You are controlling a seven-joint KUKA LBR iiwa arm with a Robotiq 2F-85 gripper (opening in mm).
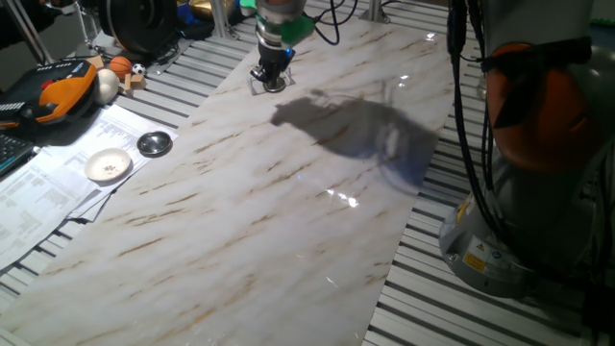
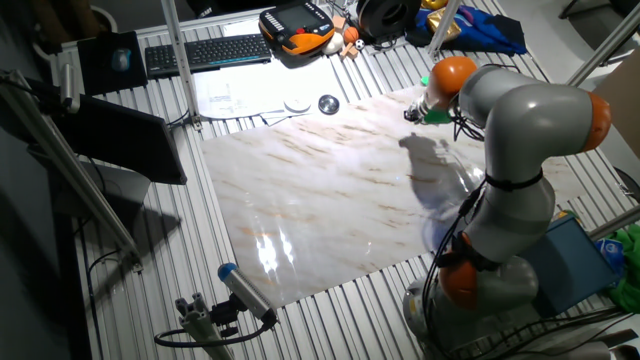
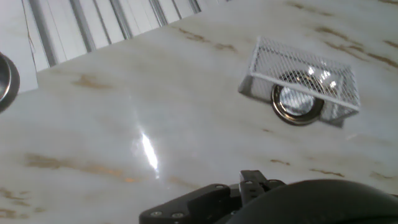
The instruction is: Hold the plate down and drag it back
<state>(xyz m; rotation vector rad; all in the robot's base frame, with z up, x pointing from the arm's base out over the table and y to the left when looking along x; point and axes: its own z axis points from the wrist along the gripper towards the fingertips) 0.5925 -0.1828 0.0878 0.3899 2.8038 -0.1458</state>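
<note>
The plate (image 3: pixel 298 103) is a small round dark metallic disc with a shiny centre. In the hand view it lies on the marble board, partly inside a small white wire-mesh basket (image 3: pixel 311 74). In one fixed view my gripper (image 1: pixel 273 79) hangs low at the far end of the board, right over the basket and plate (image 1: pixel 270 86). In the other fixed view the gripper (image 2: pixel 412 116) is at the board's far right corner. Only the dark hand body (image 3: pixel 261 199) shows in the hand view, so the fingers' spacing is unclear.
A larger silver-rimmed disc (image 1: pixel 154 144) and a white shallow dish (image 1: pixel 108 165) lie on papers left of the marble board (image 1: pixel 288 211). An orange pendant (image 1: pixel 58 91) and small balls sit at the far left. The robot base (image 1: pixel 538 192) stands on the right.
</note>
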